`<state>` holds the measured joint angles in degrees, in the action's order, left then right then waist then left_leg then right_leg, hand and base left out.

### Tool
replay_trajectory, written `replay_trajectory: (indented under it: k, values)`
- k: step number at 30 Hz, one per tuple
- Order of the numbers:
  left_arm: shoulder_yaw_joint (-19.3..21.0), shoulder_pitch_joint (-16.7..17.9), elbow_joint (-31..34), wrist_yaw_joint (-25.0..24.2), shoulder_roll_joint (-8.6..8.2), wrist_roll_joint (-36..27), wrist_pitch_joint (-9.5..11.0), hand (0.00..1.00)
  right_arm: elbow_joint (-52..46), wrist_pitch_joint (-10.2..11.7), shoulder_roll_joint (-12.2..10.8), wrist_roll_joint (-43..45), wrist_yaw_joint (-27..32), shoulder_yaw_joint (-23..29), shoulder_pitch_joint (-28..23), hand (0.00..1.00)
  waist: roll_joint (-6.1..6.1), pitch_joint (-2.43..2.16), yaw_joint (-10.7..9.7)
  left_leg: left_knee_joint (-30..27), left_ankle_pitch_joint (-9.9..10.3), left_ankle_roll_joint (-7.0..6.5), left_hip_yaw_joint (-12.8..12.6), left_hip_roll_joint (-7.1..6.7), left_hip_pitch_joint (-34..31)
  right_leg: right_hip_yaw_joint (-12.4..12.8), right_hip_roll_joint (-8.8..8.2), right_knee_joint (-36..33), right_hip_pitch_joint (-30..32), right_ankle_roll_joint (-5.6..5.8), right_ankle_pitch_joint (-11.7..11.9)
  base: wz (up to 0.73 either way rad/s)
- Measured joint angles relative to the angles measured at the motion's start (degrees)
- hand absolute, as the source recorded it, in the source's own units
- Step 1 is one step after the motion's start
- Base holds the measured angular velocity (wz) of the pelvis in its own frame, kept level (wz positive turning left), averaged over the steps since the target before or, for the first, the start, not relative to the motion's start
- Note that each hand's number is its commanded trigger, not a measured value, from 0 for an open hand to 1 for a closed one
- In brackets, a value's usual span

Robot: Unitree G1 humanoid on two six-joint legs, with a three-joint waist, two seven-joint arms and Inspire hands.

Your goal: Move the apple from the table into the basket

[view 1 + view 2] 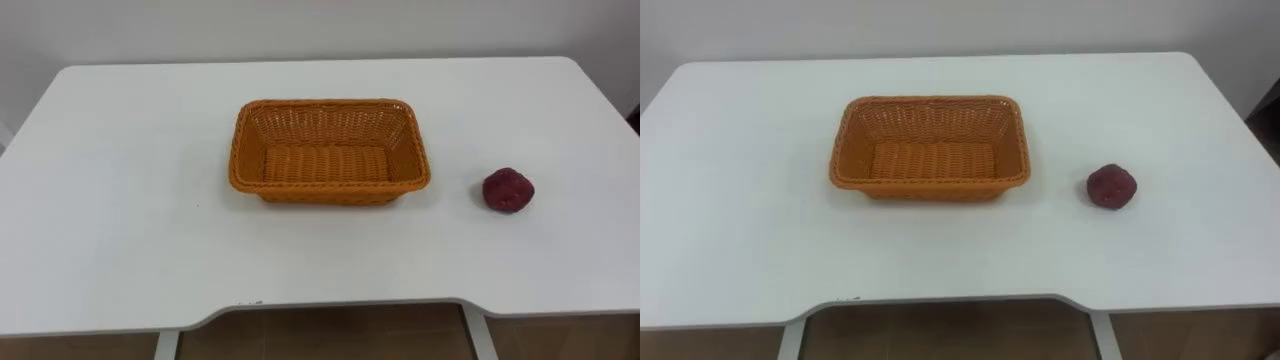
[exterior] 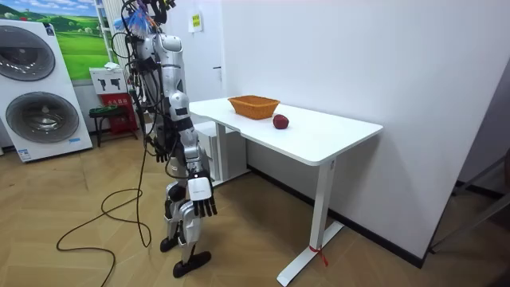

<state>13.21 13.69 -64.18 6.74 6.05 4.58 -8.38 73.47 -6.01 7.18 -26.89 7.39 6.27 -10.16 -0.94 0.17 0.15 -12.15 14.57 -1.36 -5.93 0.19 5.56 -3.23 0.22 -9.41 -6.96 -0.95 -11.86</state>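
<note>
A dark red apple [image 1: 508,189] lies on the white table [image 1: 120,200], to the right of an orange woven basket [image 1: 250,150] that is empty. The apple [image 1: 1111,186] and the basket [image 1: 850,145] are about a hand's width apart. In the room view I stand at the table's near edge, facing the basket [image 2: 253,105] and the apple [image 2: 280,121]. Both arms hang down at my sides. My right hand [image 2: 203,199] hangs low on the side nearer the camera, fingers relaxed and holding nothing. My left hand [image 2: 162,151] hangs behind my body, fingers loose.
The table's front edge has a curved cut-out [image 1: 330,308] just before me. Its top stands against a white wall [image 2: 335,56]. Washing machines [image 2: 36,96] and a small red stool [image 2: 111,115] stand behind me on the wooden floor.
</note>
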Motion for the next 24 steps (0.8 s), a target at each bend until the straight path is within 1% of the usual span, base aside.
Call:
replay_trajectory:
  k: [3, 4, 7, 9, 10, 11, 13, 15, 18, 21, 23, 24]
  values:
    - [0.06, 0.27, -0.05, 0.16, 0.00, -0.24, 0.22, 0.00, -0.13, 0.32, -0.02, -0.34, 0.11, 0.39, 0.08, 0.00, -0.10, -0.03, 0.07, 0.35, -0.01, 0.00, -0.13, -0.04, 0.43, 0.51, 0.06, -0.18, -0.03, 0.06, -0.10, -0.02]
    - [0.06, 0.59, -0.05, 0.31, -0.01, -0.60, 0.35, 0.00, -0.21, 0.42, -0.02, -0.38, 0.38, 1.11, 0.10, 0.00, -0.10, -0.03, 0.14, 0.45, -0.01, 0.00, -0.33, -0.05, 0.74, 0.98, 0.10, -0.26, -0.12, 0.09, -0.15, -0.07]
    - [0.09, 0.85, -0.03, 0.52, 0.02, -0.60, 0.59, 0.00, -0.35, 0.67, -0.04, -1.60, 1.63, 3.18, 0.13, 0.00, -0.12, -0.02, 0.02, 0.61, -0.01, 0.00, -0.43, -0.06, 1.03, 1.32, 0.10, -0.24, -0.30, 0.14, -0.18, -0.06]
    - [1.15, 0.80, 0.06, 0.51, 0.03, -0.55, 1.27, 0.00, -0.57, 0.96, -0.05, -3.77, 3.46, 6.45, 0.10, 0.00, -0.09, -0.02, -0.07, 0.49, -0.01, 0.00, -0.39, -0.07, 1.03, 1.11, 0.09, -0.25, -0.34, 0.15, -0.18, 0.00]
    - [2.02, 0.77, 0.32, 0.52, 0.07, -0.59, 1.43, 0.00, -0.97, 0.96, -0.04, -5.40, 4.45, 8.80, 0.09, 0.00, -0.09, -0.03, -0.37, 0.44, 0.00, -0.01, -0.27, -0.08, 1.03, 1.05, 0.09, -0.22, -0.43, 0.15, -0.18, 0.00]
    - [2.43, 0.78, 0.42, 0.54, 0.08, -0.59, 1.44, 0.00, -1.27, 0.96, -0.03, -6.23, 4.99, 9.83, 0.14, 0.00, -0.05, -0.01, -0.67, 0.44, 0.00, -0.01, -0.17, -0.09, 1.01, 0.92, 0.07, -0.21, -0.47, 0.15, -0.18, 0.06]
    - [2.49, 0.85, 0.48, 0.57, 0.37, -0.55, 1.44, 0.00, -2.68, 1.12, 0.02, -10.55, 6.89, 13.91, 0.42, 0.00, 0.09, 0.00, -2.05, 0.40, 0.00, -0.01, -0.19, -0.08, 1.02, 0.72, 0.04, -0.21, -0.57, 0.14, -0.19, 0.04]
    - [2.62, 0.96, 0.67, 0.52, 0.50, -0.54, 1.45, 0.00, -2.84, 1.12, 0.23, -14.57, 8.06, 16.58, 1.43, 0.00, 0.08, 0.01, -2.86, 0.32, -0.01, -0.01, -0.23, -0.08, 1.04, 0.62, 0.00, -0.26, -0.64, 0.13, -0.21, 0.00]
    - [2.63, 1.16, 1.76, 0.04, 0.76, -0.57, 1.50, 0.00, -4.88, 1.14, 0.38, -18.94, 9.51, 18.99, 1.47, 0.00, -0.03, -0.04, -3.25, 0.30, -0.01, -0.01, -0.43, -0.09, 1.03, 0.83, -0.02, -0.34, -0.51, 0.14, -0.23, -0.03]
    - [2.71, 1.14, 2.36, -0.82, 1.44, -0.57, 1.88, 0.00, -4.87, 1.15, 1.18, -20.00, 10.78, 20.37, 2.78, 0.00, -0.16, -0.08, -3.32, 0.30, -0.01, -0.02, -0.55, -0.12, 1.06, 0.97, -0.02, -0.37, -0.44, 0.14, -0.23, -0.01]
    - [3.11, 1.50, 2.93, -1.21, 1.60, -0.57, 2.04, 0.00, -4.87, 1.17, 1.80, -20.99, 11.48, 22.04, 3.71, 0.00, -0.15, -0.07, -3.28, 0.31, -0.02, -0.03, -0.65, -0.13, 1.08, 1.34, 0.02, -0.37, -0.37, 0.15, -0.23, -0.02]
    - [3.70, 1.92, 3.62, -1.31, 1.61, -0.58, 2.04, 0.00, -4.94, 1.24, 2.15, -21.43, 12.12, 22.87, 4.21, 0.00, -0.33, -0.15, -3.54, 0.33, -0.02, -0.02, -0.70, -0.12, 1.07, 1.34, 0.05, -0.36, -0.35, 0.15, -0.23, 0.00]
